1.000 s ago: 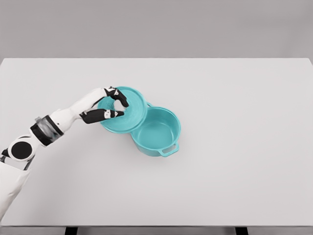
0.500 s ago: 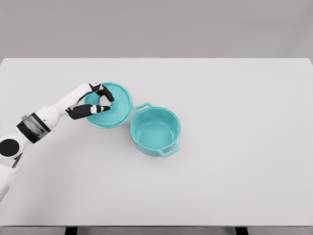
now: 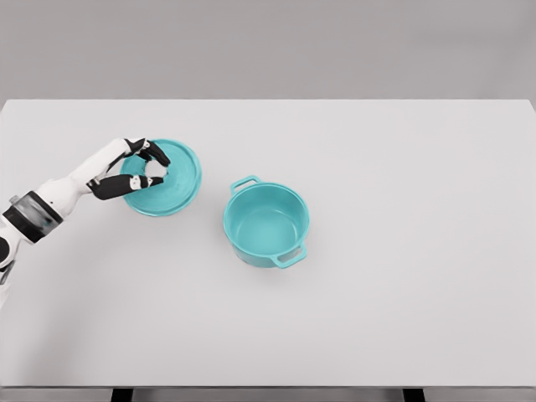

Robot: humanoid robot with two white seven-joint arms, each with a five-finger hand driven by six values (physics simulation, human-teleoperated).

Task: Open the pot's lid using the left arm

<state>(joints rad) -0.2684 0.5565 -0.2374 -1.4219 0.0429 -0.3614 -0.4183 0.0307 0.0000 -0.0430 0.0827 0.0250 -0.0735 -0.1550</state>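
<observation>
The white worktop (image 3: 402,318) carries my open teal pot (image 3: 267,224) near its middle, uncovered. Toward the left edge, apart from the pot, my left robot hand (image 3: 138,167) grips the teal lid (image 3: 172,177) by its knob.

Matt teal enamel-look pot (image 3: 266,224) & lid (image 3: 167,179), smooth matt white table (image 3: 402,167), glossy white plastic-look arm (image 3: 63,191)

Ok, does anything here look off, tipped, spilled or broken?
Nothing stands out. The teal pot sits upright and empty on the table, and the left hand holds its lid off to the pot's left, clear of it.
</observation>
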